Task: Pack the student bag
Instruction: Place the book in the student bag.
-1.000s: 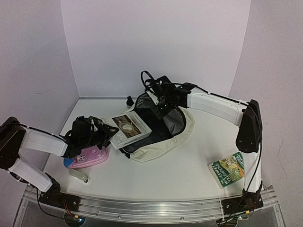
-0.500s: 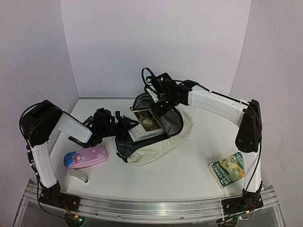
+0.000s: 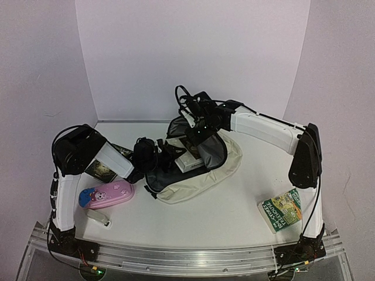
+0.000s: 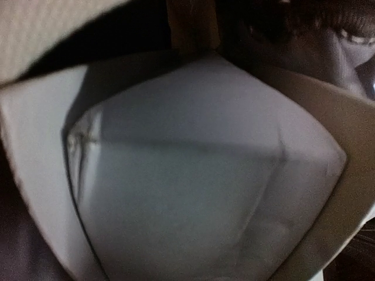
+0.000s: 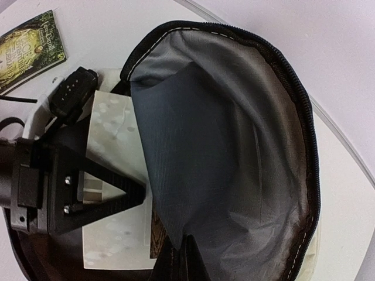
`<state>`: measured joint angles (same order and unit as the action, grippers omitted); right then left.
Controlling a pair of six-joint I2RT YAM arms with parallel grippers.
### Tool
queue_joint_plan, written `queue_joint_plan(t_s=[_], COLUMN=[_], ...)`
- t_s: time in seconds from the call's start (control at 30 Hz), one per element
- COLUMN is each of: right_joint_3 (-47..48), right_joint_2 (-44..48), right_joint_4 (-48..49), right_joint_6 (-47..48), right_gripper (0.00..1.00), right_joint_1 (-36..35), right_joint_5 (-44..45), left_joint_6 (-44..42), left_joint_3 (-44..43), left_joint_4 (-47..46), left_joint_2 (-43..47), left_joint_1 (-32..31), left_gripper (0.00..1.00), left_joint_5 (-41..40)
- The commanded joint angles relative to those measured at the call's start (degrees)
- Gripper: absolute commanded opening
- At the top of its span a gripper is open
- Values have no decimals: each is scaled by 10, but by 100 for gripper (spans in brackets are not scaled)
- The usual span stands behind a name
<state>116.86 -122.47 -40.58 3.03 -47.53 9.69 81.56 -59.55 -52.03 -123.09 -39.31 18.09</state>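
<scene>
One high, two close.
Top view looks down from behind; both wrist views crowd the cream fabric backpack [image 3: 199, 181] mouth.

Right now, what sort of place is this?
Probably a robot test booth: plain walls box in a white table, two arms are bolted to a rail at its edge, and school props lie about, a bag, pencil case and book.

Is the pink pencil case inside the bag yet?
No, the pink pencil case lies on the table beside the bag.
</scene>
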Motion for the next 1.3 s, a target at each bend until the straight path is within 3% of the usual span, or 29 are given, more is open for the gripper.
queue_joint_plan(t_s=[0.0,0.3,0.43,0.7,0.73,0.8,0.83,0.9,1.07,1.27], right_joint_3=[40,31,25,29,30,32,33,34,29,34], right_joint_2=[-1,-1,0,-6,-7,-9,-9,-11,-8,-11], right_joint_4=[32,32,31,32,32,31,31,31,29,29], right_joint_6=[-11,-17,-19,-19,-19,-21,-21,-20,-14,-26], right_gripper=[0,0,0,0,0,0,0,0,0,0], right_joint_1=[7,25,30,30,30,30,30,30,34,51], right_joint_5=[-1,-22,-31,-44,-46,-48,-49,-49,-48,-54], left_joint_6=[0,-68,-89,-111,-116,-130,-136,-145,-145,-142], left_joint_3=[-19,-25,-33,-79,-89,-118,-136,-172,-175,-119], left_joint_4=[37,285,359,399,396,389,390,395,395,430], left_joint_2=[22,116,144,122,113,89,81,51,43,117], left_joint_1=[-20,-28,-33,-38,-38,-39,-38,-38,-38,-44], left_gripper=[51,84,80,80,76,55,49,44,53,77], left_joint_5=[-58,-105,-136,-112,-105,-92,-87,-78,-77,-107])
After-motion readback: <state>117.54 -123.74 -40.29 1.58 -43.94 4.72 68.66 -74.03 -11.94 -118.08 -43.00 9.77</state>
